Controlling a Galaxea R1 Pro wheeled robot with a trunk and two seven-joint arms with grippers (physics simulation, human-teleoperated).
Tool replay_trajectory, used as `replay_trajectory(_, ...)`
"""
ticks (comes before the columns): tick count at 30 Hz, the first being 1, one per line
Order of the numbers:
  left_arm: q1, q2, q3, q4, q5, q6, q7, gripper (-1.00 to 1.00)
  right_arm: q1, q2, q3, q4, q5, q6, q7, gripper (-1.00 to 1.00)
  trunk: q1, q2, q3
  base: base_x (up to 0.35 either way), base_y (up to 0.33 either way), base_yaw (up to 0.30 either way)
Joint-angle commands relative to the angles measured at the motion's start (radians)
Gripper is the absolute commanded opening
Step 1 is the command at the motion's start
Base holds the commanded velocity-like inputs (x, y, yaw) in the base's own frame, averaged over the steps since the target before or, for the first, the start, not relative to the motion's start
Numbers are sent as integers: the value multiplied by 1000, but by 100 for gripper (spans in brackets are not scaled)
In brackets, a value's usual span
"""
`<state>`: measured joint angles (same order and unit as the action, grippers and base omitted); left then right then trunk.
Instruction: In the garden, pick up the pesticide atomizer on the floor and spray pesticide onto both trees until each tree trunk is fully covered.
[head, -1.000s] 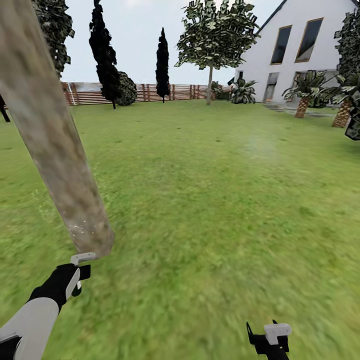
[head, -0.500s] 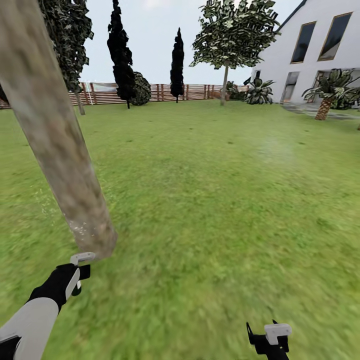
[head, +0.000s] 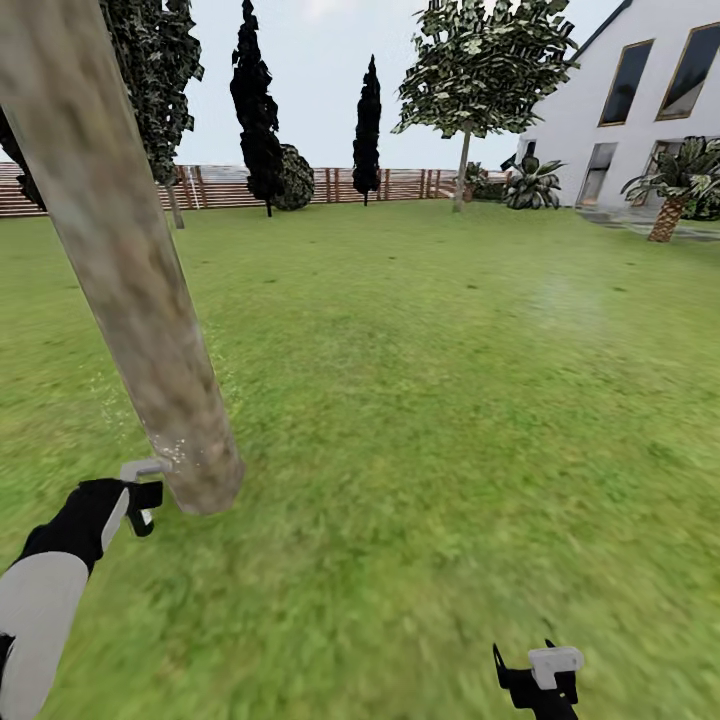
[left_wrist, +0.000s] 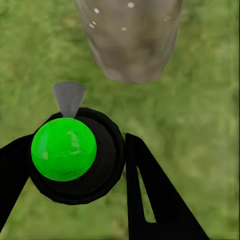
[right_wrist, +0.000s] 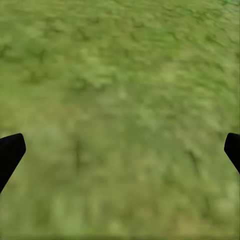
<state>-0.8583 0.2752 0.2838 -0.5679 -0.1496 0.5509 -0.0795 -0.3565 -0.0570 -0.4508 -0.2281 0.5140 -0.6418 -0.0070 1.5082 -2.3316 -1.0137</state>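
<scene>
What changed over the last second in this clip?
The view swung left. The left end effector, still shut on the atomizer, rose and moved left beside the tree trunk, where white specks show. The right end effector stayed open over grass.

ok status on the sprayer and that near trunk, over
Left gripper shut on atomizer, nozzle aimed at base of tree trunk. Right gripper open over grass. White flecks on trunk base. Nothing between nozzle and trunk.
</scene>
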Motion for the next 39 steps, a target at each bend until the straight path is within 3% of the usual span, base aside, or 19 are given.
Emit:
replay_trajectory(1, -2, -5, -46, -5, -14, 11, -18, -100, -1, 0, -8, 1, 11, -4, -1, 100, 0, 0, -1, 0, 0, 0)
replay_trajectory(2, -3, -10, -106, -21, -13, 17, -20, -100, -1, 0, -8, 1, 11, -4, -1, 100, 0, 0, -1, 0, 0, 0)
replay_trajectory(3, -3, -13, -133, -42, -13, 26, -21, -100, -1, 0, -8, 1, 11, -4, -1, 100, 0, 0, -1, 0, 0, 0)
replay_trajectory(6, -5, 12, -154, -114, -14, 105, -24, -100, -1, 0, -8, 1, 11, -4, -1, 100, 0, 0, -1, 0, 0, 0)
replay_trajectory(9, -3, 36, -153, -170, -11, 133, -27, -100, -1, 0, -8, 1, 11, -4, -1, 100, 0, 0, -1, 0, 0, 0)
replay_trajectory(15, -5, 43, -153, -201, -8, 150, -29, -100, -1, 0, -8, 1, 11, -4, -1, 100, 0, 0, -1, 0, 0, 0)
replay_trajectory(18, -36, 43, -155, -275, -6, 277, -31, -100, -1, 0, -8, 0, 11, -4, -1, 100, 0, 0, -1, 0, 0, 0)
replay_trajectory(20, -34, 40, -159, -315, -10, 308, -30, -100, -1, 0, -8, 0, 11, -4, -1, 100, 0, 0, -1, 0, 0, 0)
replay_trajectory(29, -31, 39, -160, -325, -7, 314, -31, -100, -1, 0, -8, 0, 10, -4, -1, 100, 0, 0, -1, 0, -223, 19)
replay_trajectory(39, -30, 38, -161, -314, -9, 313, -31, -100, -1, 0, -8, 0, 11, -4, -1, 100, 0, 0, -1, 0, -272, 221)
